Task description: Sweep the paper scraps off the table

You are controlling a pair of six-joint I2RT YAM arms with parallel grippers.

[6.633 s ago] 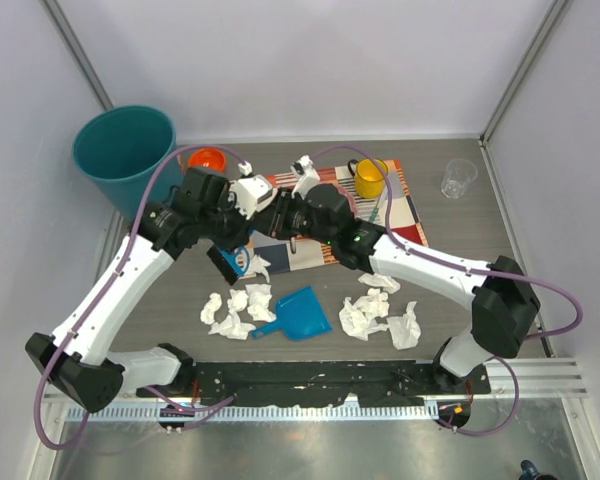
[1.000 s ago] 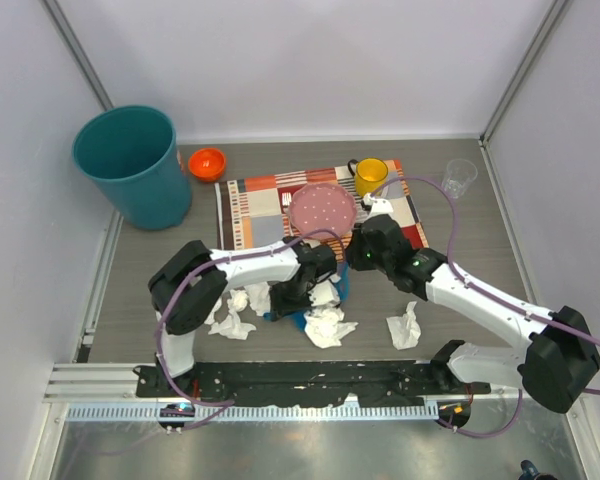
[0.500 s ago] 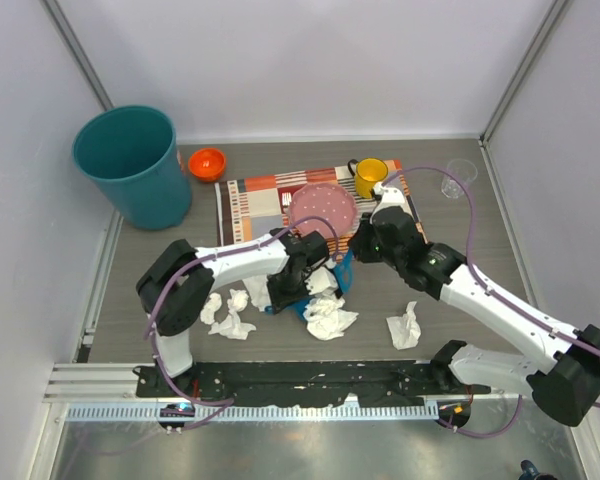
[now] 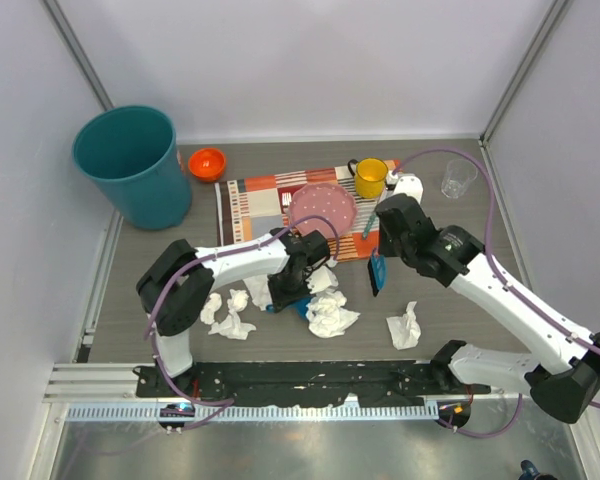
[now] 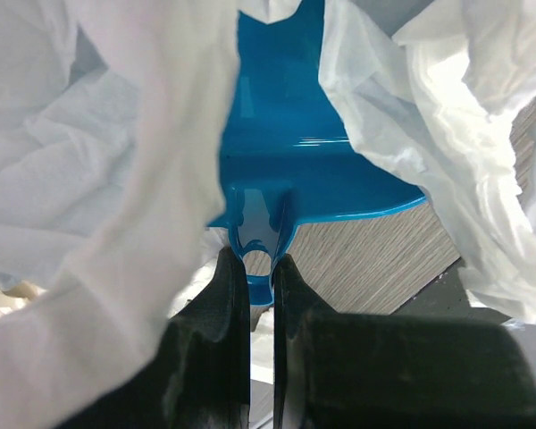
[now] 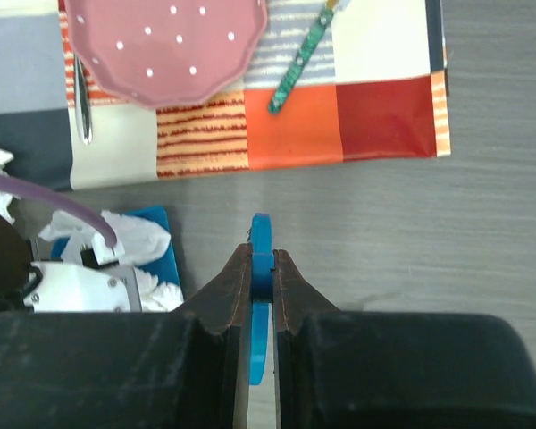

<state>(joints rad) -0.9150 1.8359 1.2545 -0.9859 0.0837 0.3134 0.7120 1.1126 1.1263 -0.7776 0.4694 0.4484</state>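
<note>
Grey wood-grain table (image 4: pixel 500 215) still carries paper scraps (image 4: pixel 330 315): in the last moment your right gripper (image 6: pixel 261 268), clamped on the blue brush (image 6: pixel 261 228), has swung right, off the pile, so several wads (one lying alone) await sweeping. Only the left wrist view shows your left gripper (image 5: pixel 255 268) pinching the dustpan (image 5: pixel 286 134) handle, with tissue heaped on the pan.

Two arms, left arm (image 4: pixel 245 262) and right arm (image 4: pixel 510 305): white shell links, rounded black joint housings. Purple cable (image 6: pixel 45 193) runs along each, looping free at elbows. Fingers (image 6: pixel 216 344) matte black, flat-sided, tapering to narrow tips, lightly scuffed. Black base plate (image 4: pixel 310 378) on ribbed metal rail.
</note>
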